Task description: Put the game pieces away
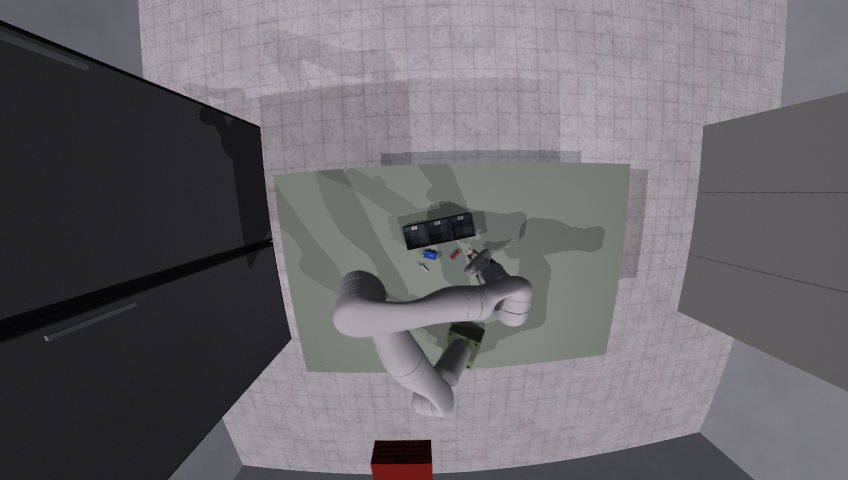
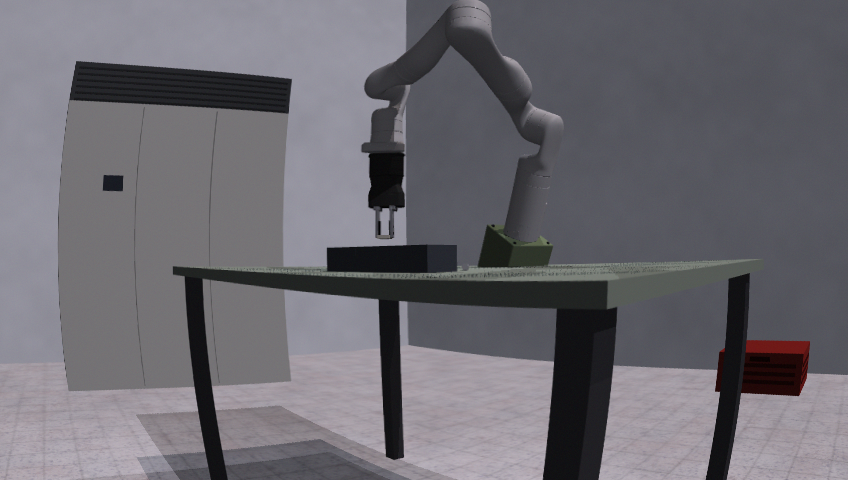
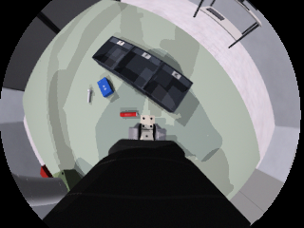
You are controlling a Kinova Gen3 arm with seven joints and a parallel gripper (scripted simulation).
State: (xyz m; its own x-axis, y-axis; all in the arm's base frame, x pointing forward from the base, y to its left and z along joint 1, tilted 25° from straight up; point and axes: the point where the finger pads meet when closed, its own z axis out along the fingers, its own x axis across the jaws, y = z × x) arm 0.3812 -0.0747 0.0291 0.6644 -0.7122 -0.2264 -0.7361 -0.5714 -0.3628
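Observation:
My gripper [image 1: 470,254] [image 2: 385,230] [image 3: 146,129] hangs above the table, just off the right end of the black row of three bins [image 1: 408,236] [image 2: 392,259] [image 3: 102,57]. It is shut on a small pale game piece [image 3: 147,118], which it holds clear of the table top. I cannot read the bin labels. A red piece [image 1: 455,253] [image 3: 128,114], a blue block [image 1: 430,254] [image 3: 105,86] and a thin silver thing [image 1: 423,266] [image 3: 90,94] lie on the table in front of the bins.
The green table [image 1: 565,285] [image 2: 535,285] carries the arm's green base [image 1: 465,336] [image 2: 514,249] near its front edge. A red crate [image 1: 401,459] [image 2: 764,365] stands on the floor. Cabinets flank the table.

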